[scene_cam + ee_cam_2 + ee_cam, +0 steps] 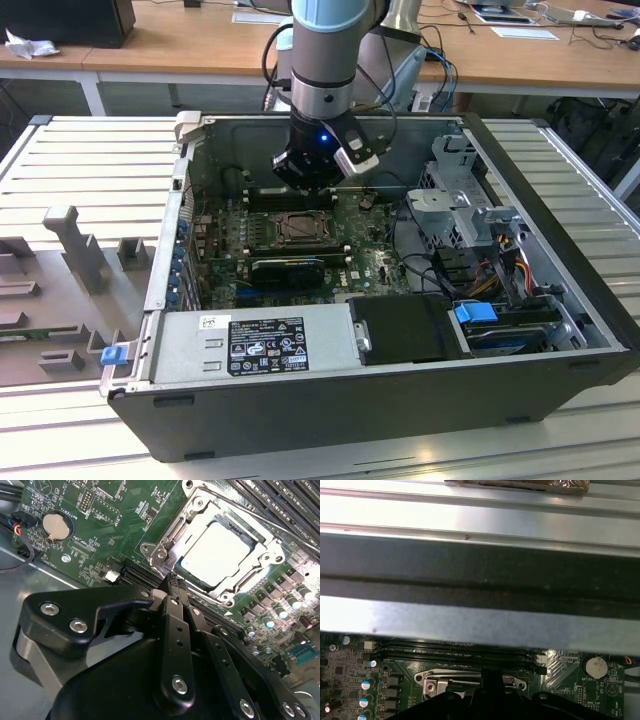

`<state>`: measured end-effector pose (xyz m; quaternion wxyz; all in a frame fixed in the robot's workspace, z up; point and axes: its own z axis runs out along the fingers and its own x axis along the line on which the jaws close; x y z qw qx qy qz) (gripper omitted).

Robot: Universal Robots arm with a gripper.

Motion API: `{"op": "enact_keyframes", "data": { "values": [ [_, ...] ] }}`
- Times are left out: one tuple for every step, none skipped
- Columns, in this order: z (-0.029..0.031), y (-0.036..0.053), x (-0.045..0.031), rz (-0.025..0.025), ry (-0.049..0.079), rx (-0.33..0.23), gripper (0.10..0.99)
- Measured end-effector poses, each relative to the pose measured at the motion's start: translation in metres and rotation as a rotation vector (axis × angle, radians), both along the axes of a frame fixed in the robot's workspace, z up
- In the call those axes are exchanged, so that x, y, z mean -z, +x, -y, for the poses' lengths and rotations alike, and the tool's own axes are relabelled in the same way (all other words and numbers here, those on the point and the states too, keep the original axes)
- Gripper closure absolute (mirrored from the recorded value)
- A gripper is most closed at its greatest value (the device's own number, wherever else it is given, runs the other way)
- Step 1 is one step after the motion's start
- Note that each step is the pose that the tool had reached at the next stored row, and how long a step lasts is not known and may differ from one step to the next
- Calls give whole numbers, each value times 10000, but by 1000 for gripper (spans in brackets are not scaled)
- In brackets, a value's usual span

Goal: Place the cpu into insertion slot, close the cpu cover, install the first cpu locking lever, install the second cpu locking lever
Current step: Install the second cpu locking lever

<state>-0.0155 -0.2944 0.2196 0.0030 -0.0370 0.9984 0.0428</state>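
In the second wrist view the pale silvery cpu (217,550) lies flat in the insertion slot (165,547) on the green board. The silver cpu cover (265,555) lies down around it, framing the chip. A thin lever rod (250,517) runs along one side of the cover. My gripper (172,582) has its black fingers pressed together, nothing visible between them, with the tips just at the socket's edge near one corner. In the exterior view the gripper (305,185) hangs inside the open computer case, right above the back edge of the socket (298,228).
Long black memory slots (285,500) run beside the socket. A coin battery (54,525) sits on the board further off. The case's metal wall (480,570) rises close behind the gripper. A black card (285,268), power supply (250,340) and drive cage (460,200) surround the board.
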Motion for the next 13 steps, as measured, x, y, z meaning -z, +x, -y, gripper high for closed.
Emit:
{"op": "enact_keyframes", "data": {
  "values": [
    [10, 0, 0, 0, 1, 0, 980],
    [22, 0, 0, 0, 2, 1, 980],
    [42, 0, 0, 0, 2, 1, 980],
    [55, -1, -7, -1, 0, 2, 980],
    [55, -1, -18, 0, -2, 3, 980],
    [55, 0, -36, 1, -9, 2, 980],
    [55, 0, -71, 0, -16, 1, 980],
    [55, 0, -135, 1, -22, 1, 980],
    [55, 0, -205, 0, -31, 1, 980],
    [55, 0, -243, 0, -33, 0, 980],
    [55, 0, -277, 1, -32, 1, 980],
    [55, 0, -378, 0, -34, 1, 980],
    [62, 0, -395, 1, -33, 0, 980]
  ]
}}
